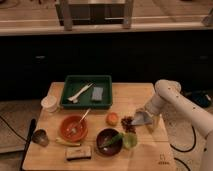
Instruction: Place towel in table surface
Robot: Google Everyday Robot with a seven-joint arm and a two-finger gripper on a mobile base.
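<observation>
A grey-blue folded piece that looks like the towel [97,93] lies in the right half of the green tray [70,85] at the back of the wooden table [135,95]. My gripper [136,120] is low over the table's right side, well to the right of and in front of the tray. It hangs beside a small dark red item [127,122] and an orange fruit [112,119]. The white arm [167,95] reaches in from the right.
White utensils [80,92] lie in the tray's left half. A white cup [49,103], an orange bowl with a spoon [73,127], a dark bowl with greens [110,140], a metal can [39,137] and a small packet [78,152] stand on the table's front.
</observation>
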